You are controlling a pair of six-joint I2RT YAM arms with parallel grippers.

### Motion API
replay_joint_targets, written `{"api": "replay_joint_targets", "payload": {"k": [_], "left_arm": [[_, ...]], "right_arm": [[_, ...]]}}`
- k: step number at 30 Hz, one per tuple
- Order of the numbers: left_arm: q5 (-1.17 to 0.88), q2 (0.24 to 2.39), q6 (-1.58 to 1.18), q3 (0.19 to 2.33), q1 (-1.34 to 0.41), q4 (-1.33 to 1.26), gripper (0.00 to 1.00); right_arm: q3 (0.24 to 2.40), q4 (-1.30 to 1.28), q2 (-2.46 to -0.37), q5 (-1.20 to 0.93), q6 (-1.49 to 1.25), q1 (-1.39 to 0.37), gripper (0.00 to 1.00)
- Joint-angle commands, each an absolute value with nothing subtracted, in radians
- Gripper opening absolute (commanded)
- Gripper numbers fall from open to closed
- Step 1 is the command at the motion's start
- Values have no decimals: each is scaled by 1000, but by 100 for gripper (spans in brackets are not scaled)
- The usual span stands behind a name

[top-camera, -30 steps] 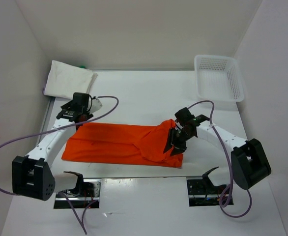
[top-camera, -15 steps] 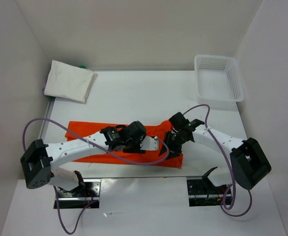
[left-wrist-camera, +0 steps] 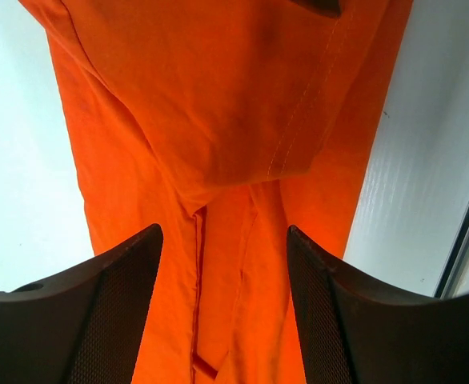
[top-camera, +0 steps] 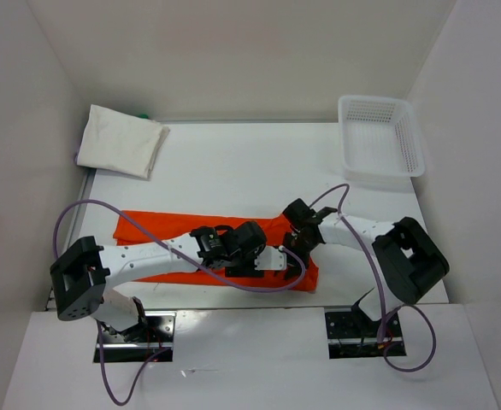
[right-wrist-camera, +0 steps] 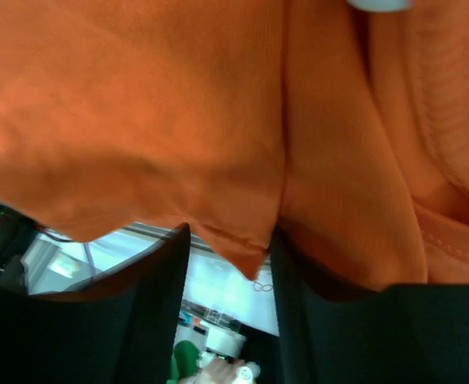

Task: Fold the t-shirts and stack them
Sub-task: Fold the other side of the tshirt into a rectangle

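The orange-red t-shirt (top-camera: 165,239) lies as a long strip across the near half of the table. My left arm reaches over it, and my left gripper (top-camera: 274,260) hangs open just above its right part; in the left wrist view (left-wrist-camera: 225,308) the two fingers straddle a seam and folded layers of orange cloth (left-wrist-camera: 218,120). My right gripper (top-camera: 299,246) is low at the shirt's right end, its narrow jaws part open around a hem of the orange cloth (right-wrist-camera: 242,240), which drapes over the fingertips. A folded white t-shirt (top-camera: 122,141) lies at the back left, a bit of green (top-camera: 144,114) showing behind it.
A white plastic mesh basket (top-camera: 380,137) stands at the back right. White walls close in the table on the left, back and right. The two arm bases and their cables are at the near edge.
My left arm has swung from the shirt's left end across to its right part. My right gripper has come down to the cloth and shifted slightly left; the shirt's right end lies much as before.
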State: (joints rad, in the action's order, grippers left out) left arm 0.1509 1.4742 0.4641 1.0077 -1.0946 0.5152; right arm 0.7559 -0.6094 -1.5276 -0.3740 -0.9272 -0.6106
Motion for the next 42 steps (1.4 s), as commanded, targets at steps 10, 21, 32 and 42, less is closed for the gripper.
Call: {"api": "replay_joint_targets", "payload": {"k": [10, 21, 32, 42], "left_arm": [[144, 1497, 442, 1017, -1103, 485, 70], [172, 1551, 427, 1017, -1103, 394, 73], [163, 1632, 396, 1046, -1103, 344, 75], [99, 1683, 394, 1066, -1103, 341, 74]], "right_arm": [[845, -661, -1465, -330, -930, -615, 0], [968, -631, -1509, -364, -870, -462, 0], [1039, -538, -1635, -403, -861, -405, 0], [1020, -538, -1635, -403, -851, -405, 0]]}}
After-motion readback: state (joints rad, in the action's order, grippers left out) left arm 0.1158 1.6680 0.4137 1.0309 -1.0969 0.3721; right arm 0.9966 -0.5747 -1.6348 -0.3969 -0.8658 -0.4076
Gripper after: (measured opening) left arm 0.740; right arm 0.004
